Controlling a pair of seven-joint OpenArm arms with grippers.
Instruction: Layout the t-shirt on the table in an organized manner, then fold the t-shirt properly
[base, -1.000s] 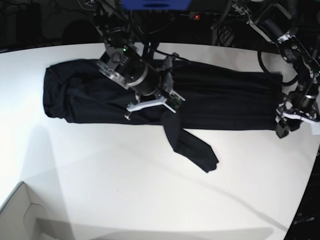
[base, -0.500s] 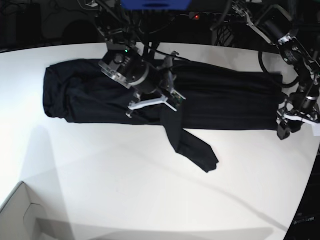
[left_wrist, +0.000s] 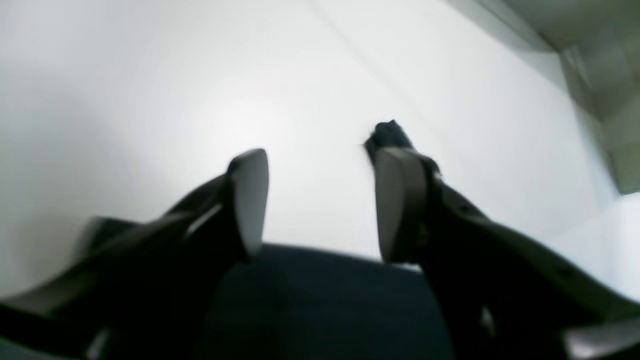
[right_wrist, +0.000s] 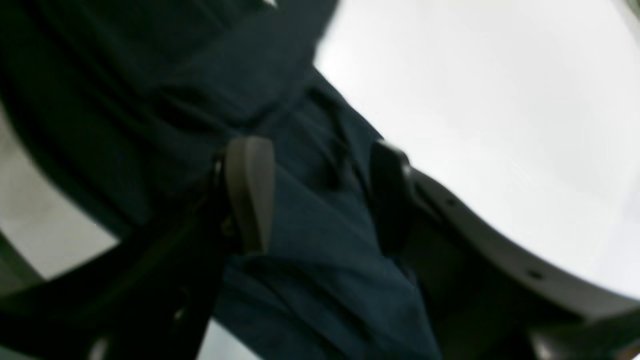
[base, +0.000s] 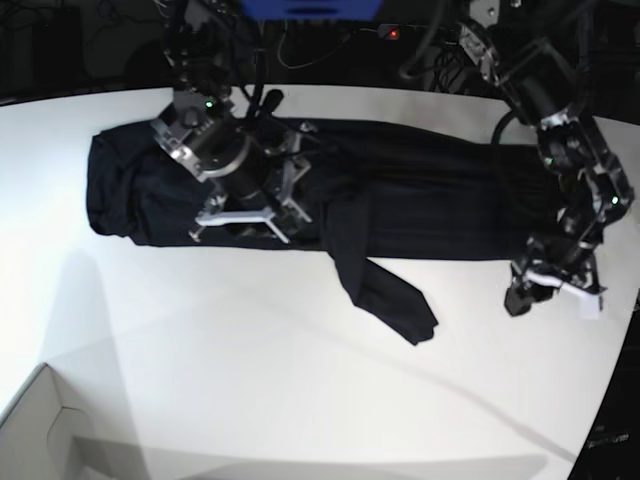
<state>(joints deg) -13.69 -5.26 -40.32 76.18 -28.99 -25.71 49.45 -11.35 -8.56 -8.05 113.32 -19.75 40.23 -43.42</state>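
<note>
The t-shirt (base: 400, 200) lies as a long band on the table (base: 250, 380), one sleeve trailing, final folds left; both grippers, right (right_wrist: 312, 195) and left (left_wrist: 320, 200), stand apart, empty.

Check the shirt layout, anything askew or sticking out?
Yes. The t-shirt lies as a long band across the table, but one flap trails out of its near edge onto bare tabletop, and the end at the base view's left is bunched.

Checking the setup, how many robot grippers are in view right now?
2: the right gripper over the t-shirt, the left gripper beside its far end.
</note>
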